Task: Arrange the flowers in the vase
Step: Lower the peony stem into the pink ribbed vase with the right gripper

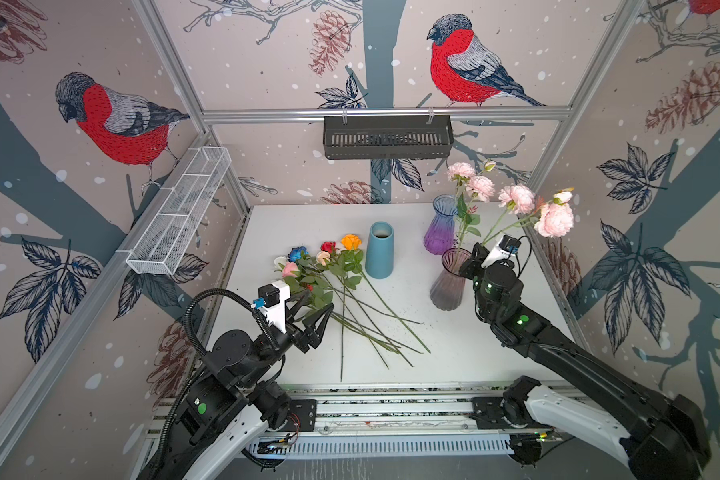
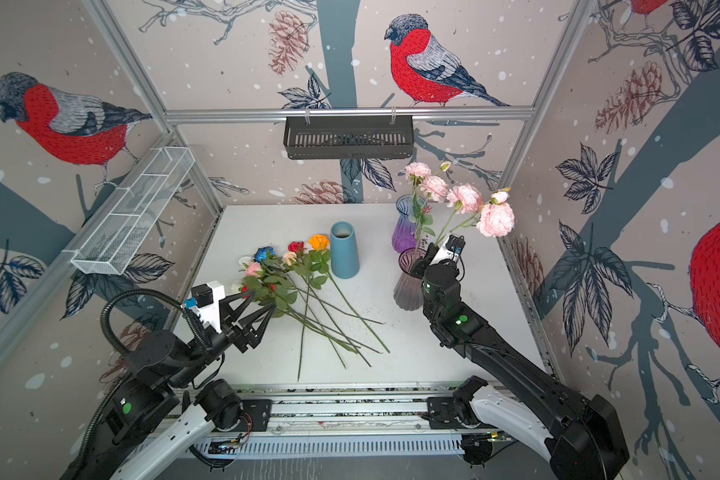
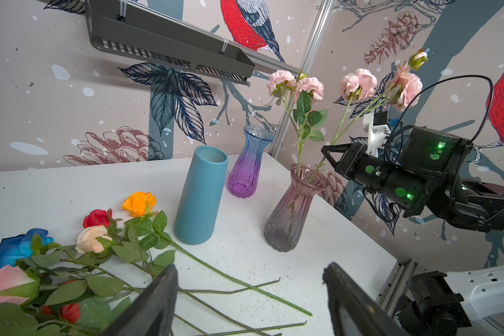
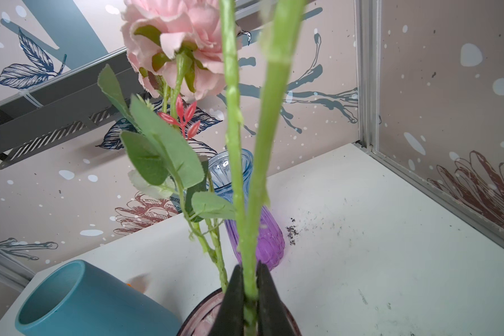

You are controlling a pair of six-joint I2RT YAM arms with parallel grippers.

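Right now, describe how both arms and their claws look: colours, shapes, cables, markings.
The left arm and right arm are black with white base-link shells and green dots. A ribbed black hose loops along the left arm; a thin black cable runs at the right wrist. The left claw and right claw have black, tapering triangular fingers behind white camera mounts.

Walls [image 1: 267, 62]: pale wallpaper, red-breasted birds, pinecones, leaves.
Table [image 1: 454, 353]: white, speckled.
Black shelf [image 1: 387, 143]: rear rail, well beyond left gripper [image 1: 320, 300].
Wire basket [image 1: 175, 216]: side rail, left of it.
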